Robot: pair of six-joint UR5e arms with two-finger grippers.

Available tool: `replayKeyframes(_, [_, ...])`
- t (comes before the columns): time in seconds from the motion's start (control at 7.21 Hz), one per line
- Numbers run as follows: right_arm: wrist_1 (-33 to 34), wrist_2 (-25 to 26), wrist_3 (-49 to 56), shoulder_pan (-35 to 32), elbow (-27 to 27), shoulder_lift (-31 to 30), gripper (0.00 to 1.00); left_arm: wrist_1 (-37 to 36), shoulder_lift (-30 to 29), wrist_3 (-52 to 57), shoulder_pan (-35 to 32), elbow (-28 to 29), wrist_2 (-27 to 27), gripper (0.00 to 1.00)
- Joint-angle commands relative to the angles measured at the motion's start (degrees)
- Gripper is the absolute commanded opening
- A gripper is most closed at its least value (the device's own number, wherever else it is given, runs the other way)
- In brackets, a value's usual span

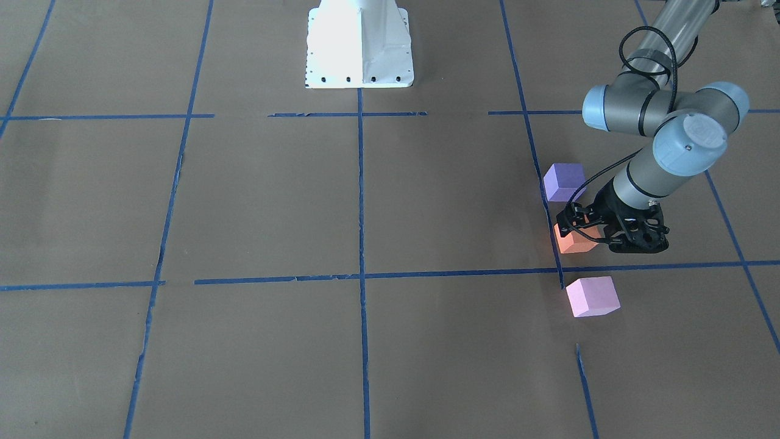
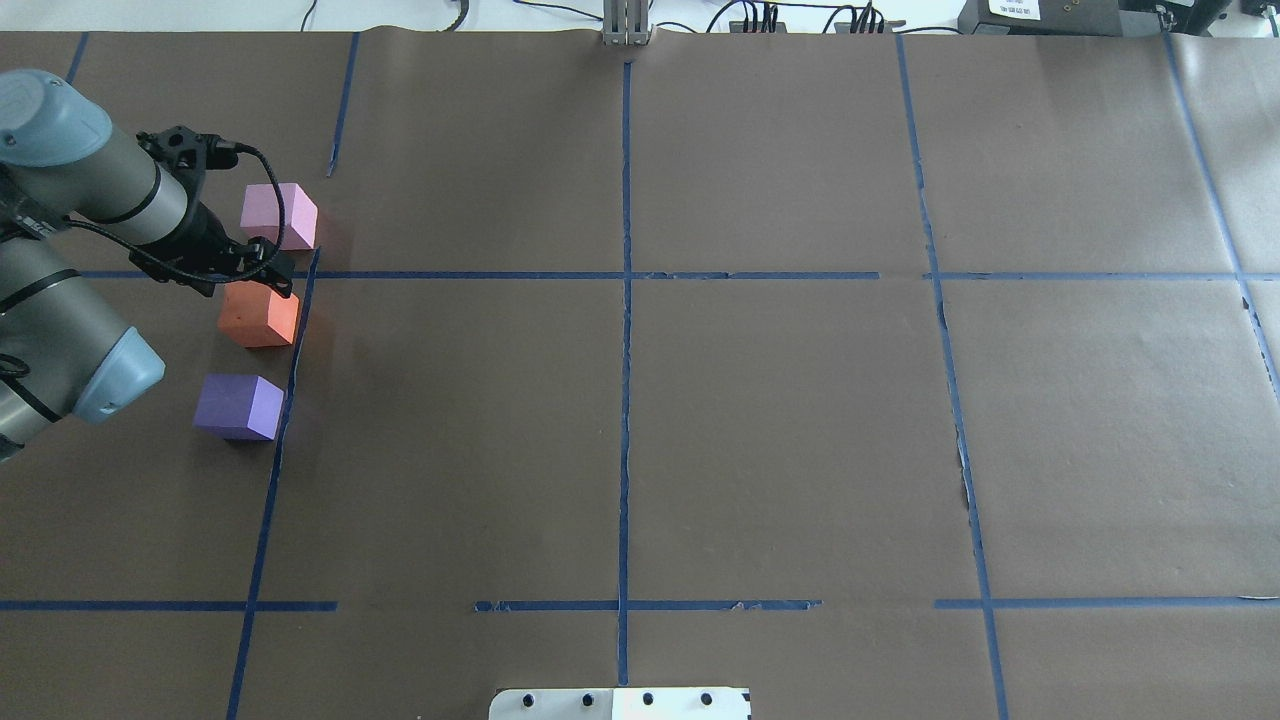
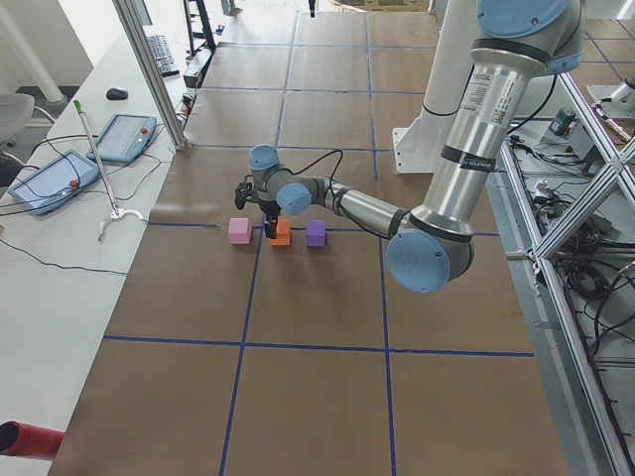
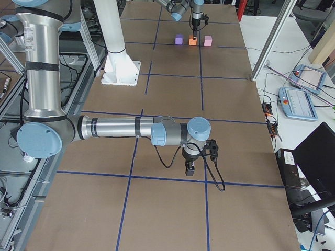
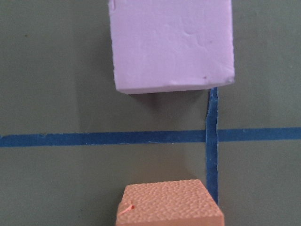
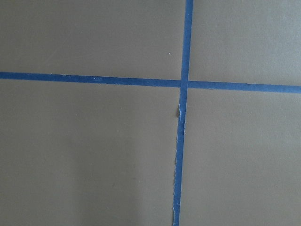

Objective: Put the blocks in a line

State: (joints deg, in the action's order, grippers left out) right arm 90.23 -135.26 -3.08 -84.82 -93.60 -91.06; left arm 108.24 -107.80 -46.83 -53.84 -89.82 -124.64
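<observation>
Showing | orange block (image 5: pixel 167 203): pebbled | pink block (image 5: pixel 171 44): smooth | purple block (image 2: pixel 238 406): matte

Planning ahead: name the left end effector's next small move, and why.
Probably lift the left end effector straight up: it sits low at the orange block, which already lies in line between the pink block and purple block along the blue tape.
</observation>
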Motion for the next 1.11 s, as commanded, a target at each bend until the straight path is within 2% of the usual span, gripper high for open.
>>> replayKeyframes(0.0, [0.04, 0.00, 0.00, 0.00, 0.00, 0.00, 1.00, -0.66, 3.19, 0.16, -4.14, -6.39, 0.19, 1.00])
replayKeyframes(0.28, [-0.05, 0.00, 0.00, 0.00, 0.00, 0.00, 1.00, -5.82, 4.43, 0.86, -7.92, -12.45, 0.02, 1.00])
replayKeyframes(0.42, [-0.05, 0.00, 0.00, 0.00, 0.00, 0.00, 1.00, -7.85, 4.44, 4.61, -11.69, -13.18, -0.16, 1.00])
replayKeyframes(0.55, [-0.05, 0.00, 0.00, 0.00, 0.00, 0.00, 1.00, -11.69, 4.26, 12.74, -13.81, -13.10, -0.42, 1.00])
replayKeyframes(0.69, [-0.05, 0.00, 0.00, 0.00, 0.00, 0.00, 1.00, -11.73, 4.87, 16.21, -16.79, -12.32, -1.29, 1.00])
replayKeyframes(0.97, [0.04, 0.00, 0.00, 0.00, 0.00, 0.00, 1.00, -11.56, 8.64, 34.01, -25.73, -8.65, -1.83, 1.00])
